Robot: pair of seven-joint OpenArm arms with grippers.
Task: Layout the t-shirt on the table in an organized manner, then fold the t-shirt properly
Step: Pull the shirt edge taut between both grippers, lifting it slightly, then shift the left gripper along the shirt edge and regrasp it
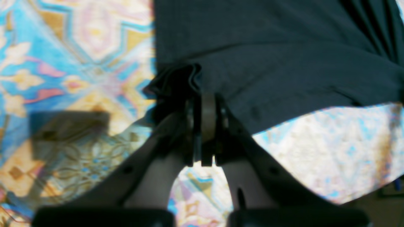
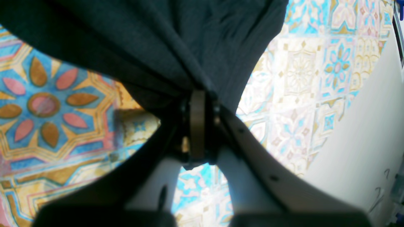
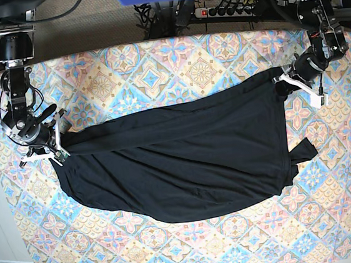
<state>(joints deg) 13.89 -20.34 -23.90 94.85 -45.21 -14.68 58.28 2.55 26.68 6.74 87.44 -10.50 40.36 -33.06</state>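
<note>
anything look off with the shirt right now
The shirt is not flat: stretched between both pincers, its top edge is doubled over in a long fold, the fabric bunches at each grip, and a sleeve sticks out askew on the base view's right.

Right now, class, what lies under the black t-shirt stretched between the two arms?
Under the soft black t-shirt lies the table with its blue, pink and cream tile-patterned cloth, visible all round it. Anything beneath the fabric itself is covered.
</note>
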